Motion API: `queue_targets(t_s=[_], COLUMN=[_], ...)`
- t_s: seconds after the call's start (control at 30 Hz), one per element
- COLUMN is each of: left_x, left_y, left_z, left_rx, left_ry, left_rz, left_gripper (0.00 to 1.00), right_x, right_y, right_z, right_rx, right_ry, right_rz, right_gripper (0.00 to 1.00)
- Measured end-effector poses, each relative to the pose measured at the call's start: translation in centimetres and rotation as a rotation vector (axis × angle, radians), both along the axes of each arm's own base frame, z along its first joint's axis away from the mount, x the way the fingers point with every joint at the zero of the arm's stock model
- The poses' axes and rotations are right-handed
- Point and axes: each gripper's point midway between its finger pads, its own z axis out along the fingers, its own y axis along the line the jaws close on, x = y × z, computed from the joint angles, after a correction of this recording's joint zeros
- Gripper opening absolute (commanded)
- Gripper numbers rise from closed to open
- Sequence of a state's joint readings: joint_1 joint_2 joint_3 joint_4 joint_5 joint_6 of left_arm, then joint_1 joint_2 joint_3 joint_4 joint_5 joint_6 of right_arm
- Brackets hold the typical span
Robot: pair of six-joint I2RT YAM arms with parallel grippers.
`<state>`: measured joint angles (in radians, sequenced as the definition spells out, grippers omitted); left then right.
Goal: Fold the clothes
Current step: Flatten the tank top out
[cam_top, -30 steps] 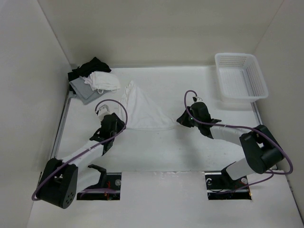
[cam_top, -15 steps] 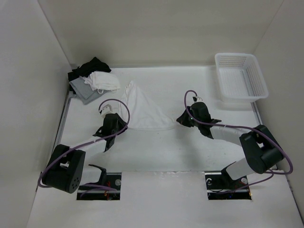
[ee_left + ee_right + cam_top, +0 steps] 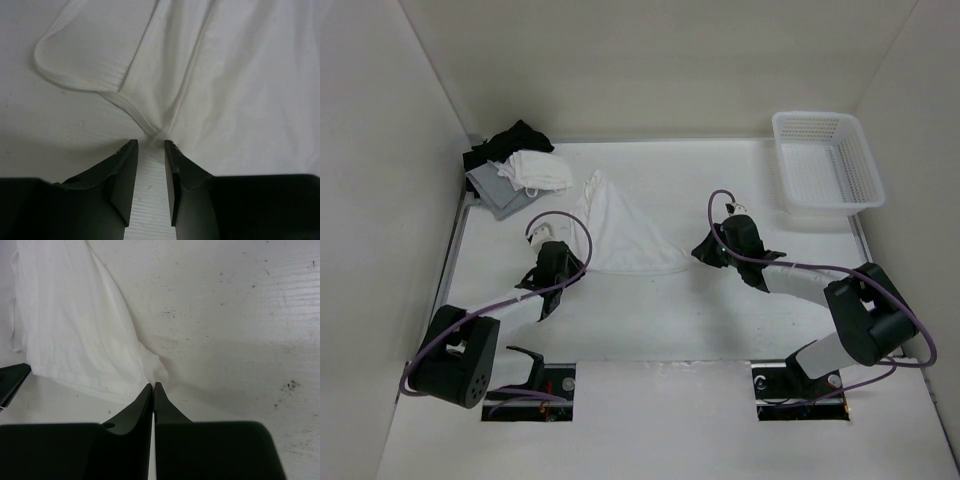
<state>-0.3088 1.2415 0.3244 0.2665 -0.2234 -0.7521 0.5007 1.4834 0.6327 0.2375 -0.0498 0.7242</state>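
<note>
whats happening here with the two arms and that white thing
Two robot arms are at a white top lying on the table. The left gripper is at its near left edge, jaws slightly apart, hem at the tips. The right gripper is shut at the near right corner; whether it pinches fabric is unclear. A heap of garments and a basket sit untouched farther back.

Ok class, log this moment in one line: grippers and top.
left gripper: narrow gap at top hem, grip unclear | right gripper: shut at top corner | top: on table
</note>
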Motion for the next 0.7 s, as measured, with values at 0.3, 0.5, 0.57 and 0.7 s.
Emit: queue_targets(t_s=[0.3,0.5,0.57,0.7], left_x=[0.5,0.5,0.5,0.5], left_y=[-0.3,-0.6,-0.8,-1.0], left_z=[-0.3,-0.5,-0.6,-0.6], left_rx=[0.0,0.0,0.0,-0.001], left_ry=[-0.003,0.001,0.002,0.005], left_rz=[-0.009,-0.018,-0.025,-0.031], left_gripper=[0.25,0.16,0.12,0.04], right_x=[0.0,0.0,0.0,0.0], right_y=[0.0,0.0,0.0,0.0], right_z=[0.0,0.0,0.0,0.0], right_rx=[-0.001,-0.002,-0.002,-0.002], right_ry=[-0.004,-0.005,-0.005,-0.005], right_rz=[0.002,0.004,0.004,0.006], right_gripper=[0.04,0.04,0.04,0.04])
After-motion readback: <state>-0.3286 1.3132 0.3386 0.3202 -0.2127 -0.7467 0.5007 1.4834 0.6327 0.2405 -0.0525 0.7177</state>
